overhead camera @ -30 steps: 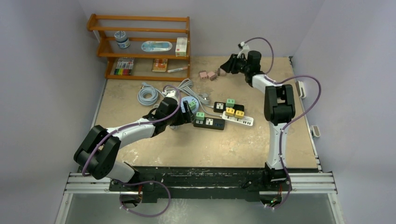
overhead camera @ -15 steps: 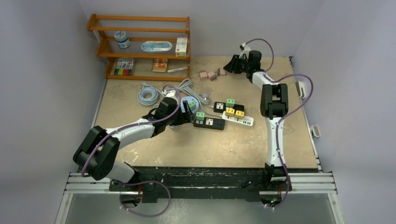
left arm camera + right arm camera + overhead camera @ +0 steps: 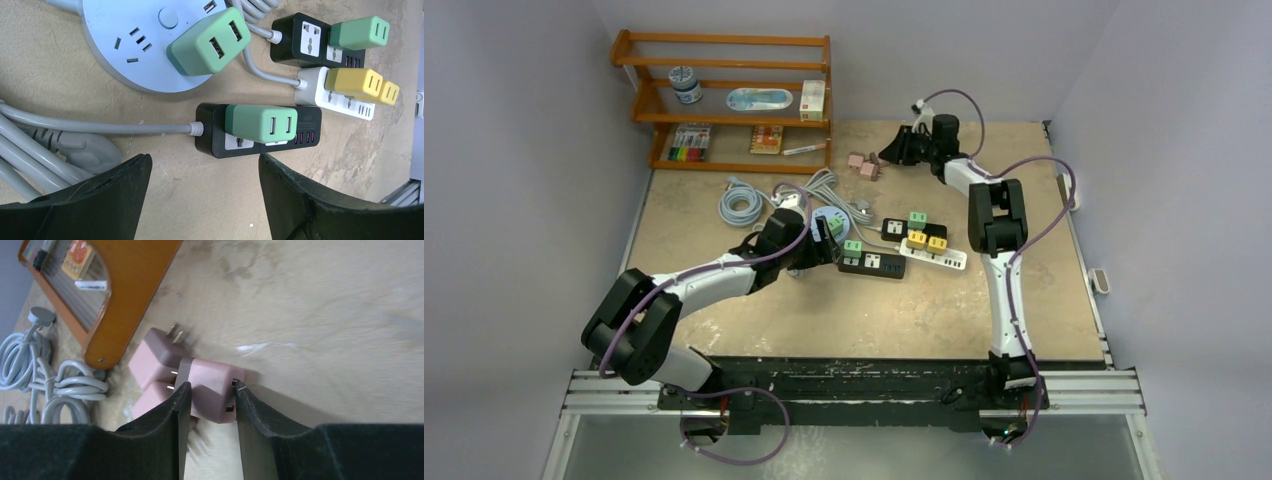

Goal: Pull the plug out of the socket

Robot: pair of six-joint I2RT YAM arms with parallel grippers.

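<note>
Beige tabletop (image 3: 874, 320); right gripper (image 3: 212, 386), shifted left, clamps pink cube-shaped plastic plug (image 3: 214, 390) beside loose pink plugs (image 3: 150, 360); left gripper (image 3: 205, 159) spread over green block plug (image 3: 260, 123), still socketed.

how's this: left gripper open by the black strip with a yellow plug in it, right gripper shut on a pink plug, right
Nearly: the left wrist view shows that the black strip holds a green plug, not a yellow one. The left gripper is open beside it and the right gripper is shut on a pink plug.
</note>
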